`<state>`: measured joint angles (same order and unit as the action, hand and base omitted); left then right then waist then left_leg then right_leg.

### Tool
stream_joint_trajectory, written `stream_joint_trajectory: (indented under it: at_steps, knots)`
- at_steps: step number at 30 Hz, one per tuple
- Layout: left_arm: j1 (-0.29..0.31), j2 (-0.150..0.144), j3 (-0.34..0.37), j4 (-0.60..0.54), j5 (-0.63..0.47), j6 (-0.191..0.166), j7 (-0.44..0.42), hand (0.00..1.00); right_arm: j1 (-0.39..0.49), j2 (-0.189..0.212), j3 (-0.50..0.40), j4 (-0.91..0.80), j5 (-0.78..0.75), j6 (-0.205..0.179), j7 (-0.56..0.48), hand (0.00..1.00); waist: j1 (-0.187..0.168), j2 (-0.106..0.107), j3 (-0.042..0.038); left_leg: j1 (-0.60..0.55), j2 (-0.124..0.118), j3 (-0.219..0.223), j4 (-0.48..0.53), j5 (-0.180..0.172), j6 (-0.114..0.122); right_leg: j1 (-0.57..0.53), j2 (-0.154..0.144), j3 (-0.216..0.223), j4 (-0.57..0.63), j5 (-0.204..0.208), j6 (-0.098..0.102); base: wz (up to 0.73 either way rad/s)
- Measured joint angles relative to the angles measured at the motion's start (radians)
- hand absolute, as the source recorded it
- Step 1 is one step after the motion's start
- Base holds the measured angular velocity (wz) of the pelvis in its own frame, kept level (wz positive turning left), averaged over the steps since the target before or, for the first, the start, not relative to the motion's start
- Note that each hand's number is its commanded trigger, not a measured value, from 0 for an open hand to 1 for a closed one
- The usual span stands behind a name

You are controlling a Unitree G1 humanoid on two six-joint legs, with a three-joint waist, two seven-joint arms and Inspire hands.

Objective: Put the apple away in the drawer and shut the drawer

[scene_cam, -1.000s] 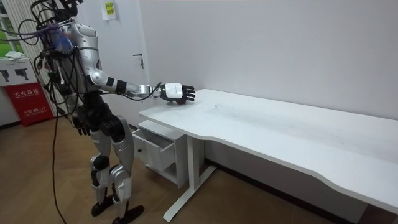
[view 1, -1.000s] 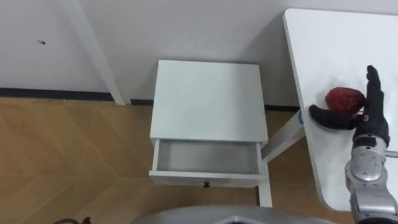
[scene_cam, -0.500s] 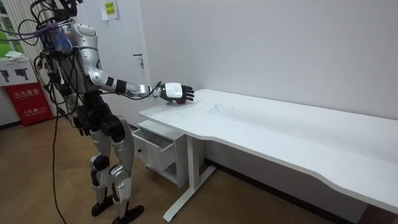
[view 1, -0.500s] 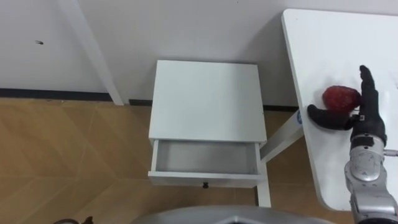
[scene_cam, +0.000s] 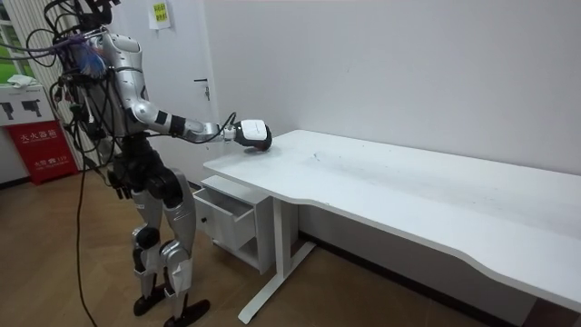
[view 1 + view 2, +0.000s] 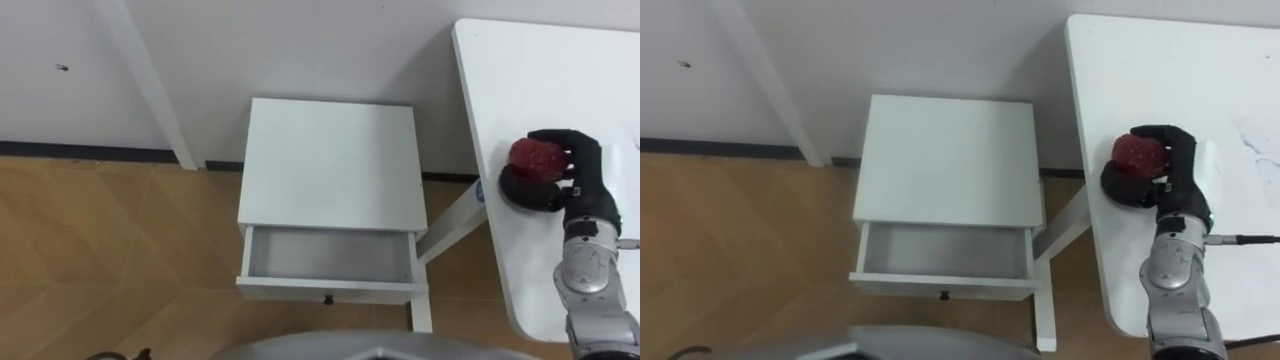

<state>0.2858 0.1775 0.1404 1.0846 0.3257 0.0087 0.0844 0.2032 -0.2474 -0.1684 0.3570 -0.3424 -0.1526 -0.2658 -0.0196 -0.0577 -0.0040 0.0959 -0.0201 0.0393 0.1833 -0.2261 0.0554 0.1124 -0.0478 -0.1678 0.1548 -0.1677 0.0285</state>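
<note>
I see R robot hand curled round apple on surface; open drawer lies left, lower down

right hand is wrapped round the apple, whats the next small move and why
Probably lift the apple clear of the table: the right hand is curled round it, and the drawer stands open, lower down to its left.
</note>
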Motion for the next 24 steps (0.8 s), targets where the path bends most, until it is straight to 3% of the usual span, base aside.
stream_joint_trajectory:
  at_steps: [5, 10, 14, 15, 19, 24]
  knots:
    - [-0.001, 0.000, 0.000, -0.001, 0.012, -0.007, 0.000, 0.00, -0.005, 0.000, 0.006, -0.008, -0.021, 0.001, 0.031, 1.00, 0.002, 0.002, 0.0010, 0.001, 0.000, 0.000, -0.005, 0.000, 0.000, 0.002, 0.001, -0.001, 0.000, 0.000, 0.000, 0.00]
    - [-0.007, 0.000, -0.003, 0.000, 0.020, -0.010, 0.000, 0.00, -0.005, 0.018, 0.071, -0.042, -0.047, 0.000, 0.038, 1.00, 0.016, 0.003, 0.0019, 0.003, 0.004, 0.003, -0.008, -0.001, -0.002, 0.002, 0.005, 0.000, -0.001, 0.002, -0.004, -0.02]
    - [-0.013, 0.002, -0.069, 0.000, 0.019, -0.009, 0.000, 0.00, -0.011, 0.015, 0.163, -0.065, -0.104, 0.004, 0.061, 1.00, 0.030, 0.004, 0.0029, 0.002, 0.004, -0.008, -0.008, -0.001, -0.002, 0.003, 0.005, -0.011, -0.001, 0.002, -0.004, 0.07]
    - [-0.015, 0.001, -0.087, 0.000, 0.019, -0.008, -0.001, 0.00, -0.011, 0.012, 0.190, -0.062, -0.118, 0.019, 0.088, 1.00, 0.032, 0.003, 0.0035, 0.000, 0.004, -0.014, -0.009, -0.001, -0.002, 0.004, 0.004, -0.015, -0.001, 0.002, -0.004, 0.09]
    - [-0.032, -0.002, -0.105, -0.004, 0.022, -0.001, -0.003, 0.00, -0.011, 0.020, 0.318, -0.073, -0.199, 0.044, 0.194, 1.00, 0.059, 0.012, 0.0079, -0.006, 0.003, -0.023, -0.011, 0.000, -0.003, 0.002, 0.005, -0.017, -0.004, 0.002, -0.004, 0.08]
    - [-0.051, -0.003, -0.105, -0.010, 0.034, 0.009, -0.012, 0.00, -0.011, 0.022, 0.416, -0.117, -0.206, 0.071, 0.291, 1.00, 0.100, 0.022, 0.0135, -0.018, 0.000, -0.041, -0.005, 0.000, -0.003, -0.002, 0.003, -0.026, -0.005, 0.002, -0.003, 0.13]
